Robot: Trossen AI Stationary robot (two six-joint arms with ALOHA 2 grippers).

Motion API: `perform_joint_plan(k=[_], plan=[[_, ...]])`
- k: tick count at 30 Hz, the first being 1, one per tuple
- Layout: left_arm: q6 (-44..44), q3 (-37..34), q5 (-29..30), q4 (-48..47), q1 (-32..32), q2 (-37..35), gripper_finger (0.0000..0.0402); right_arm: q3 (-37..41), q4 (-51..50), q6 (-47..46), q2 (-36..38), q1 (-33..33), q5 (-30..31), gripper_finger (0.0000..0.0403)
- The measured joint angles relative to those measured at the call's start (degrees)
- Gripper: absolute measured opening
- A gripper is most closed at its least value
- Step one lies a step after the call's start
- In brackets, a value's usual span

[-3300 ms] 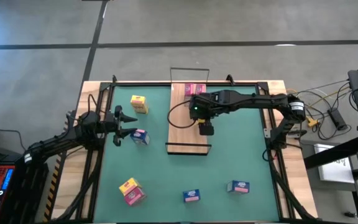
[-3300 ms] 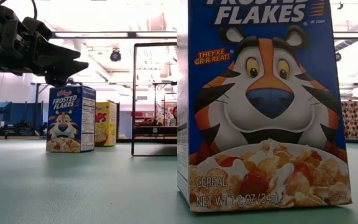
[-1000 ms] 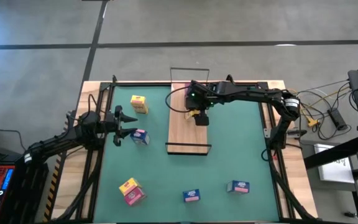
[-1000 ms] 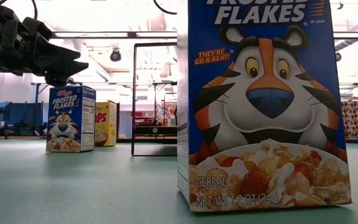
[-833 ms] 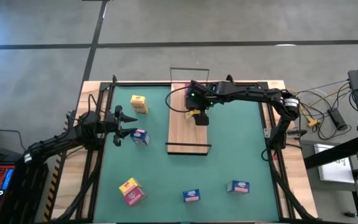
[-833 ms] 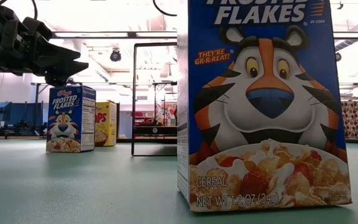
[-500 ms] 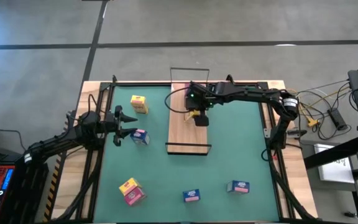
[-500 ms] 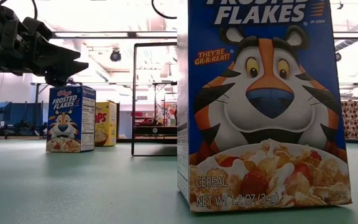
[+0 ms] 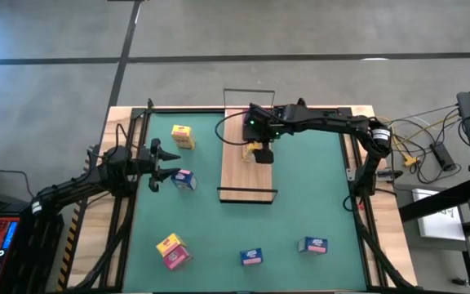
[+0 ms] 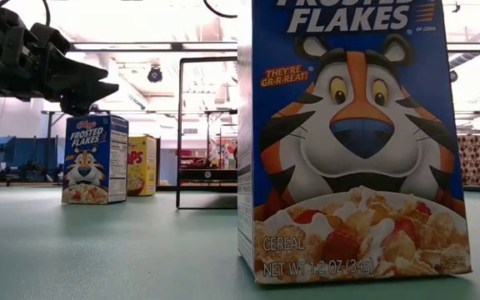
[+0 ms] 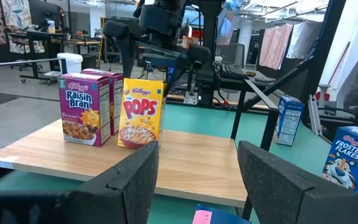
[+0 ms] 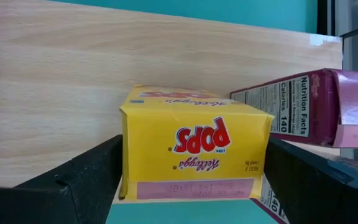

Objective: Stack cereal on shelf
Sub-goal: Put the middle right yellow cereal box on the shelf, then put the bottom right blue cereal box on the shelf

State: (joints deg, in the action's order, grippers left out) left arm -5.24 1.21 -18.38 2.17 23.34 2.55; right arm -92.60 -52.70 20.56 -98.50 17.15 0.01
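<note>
The shelf [image 9: 239,173] is a light-wood board with black wire rails, lying in the middle of the green table. Two magenta Raisin Bran boxes [image 11: 79,115] stand on its far part. My right gripper [image 9: 257,152] hangs over the board, pointing down, shut on a yellow Pops box [image 12: 194,146] that stands beside the magenta ones [image 12: 328,106]. My left gripper [image 9: 155,165] waits open at the table's left side, near a blue box [image 9: 184,180]. More cereal boxes stand on the table: a yellow one [image 9: 182,135], a yellow-and-pink pair [image 9: 172,251], and two blue ones [image 9: 251,257] [image 9: 312,245]. My right gripper comes from above, pointing down, with the Pops box pinched between its two fingers [image 12: 73,180]. The fingers lie on the box's two narrow sides, near its top edge [image 12: 124,180]. The box stands upright with its bottom [image 11: 138,144] on the shelf board.
Black frame bars run along the table's left and right edges [image 9: 129,204]. A wire rail stands at the shelf's near end [image 9: 247,194] and another at its far end [image 9: 249,94]. In the low view a large blue Frosted Flakes box [image 10: 352,142] fills the foreground.
My right gripper has crept a little toward the table's far edge along the shelf, nearer the magenta boxes, keeping the yellow box with it.
</note>
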Motion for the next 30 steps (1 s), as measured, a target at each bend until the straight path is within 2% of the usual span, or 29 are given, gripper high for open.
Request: perform_joint_plan(k=[15,30], plan=[[0.0,0.0,0.0,0.0,0.0,0.0,0.0204,-2.0,-0.2,-0.4,0.1,0.0,0.2,0.0348],[0.0,0.0,0.0,0.0,0.0,0.0,0.0204,-6.4,-11.4,-8.2,0.4,-0.5,3.7,0.035]])
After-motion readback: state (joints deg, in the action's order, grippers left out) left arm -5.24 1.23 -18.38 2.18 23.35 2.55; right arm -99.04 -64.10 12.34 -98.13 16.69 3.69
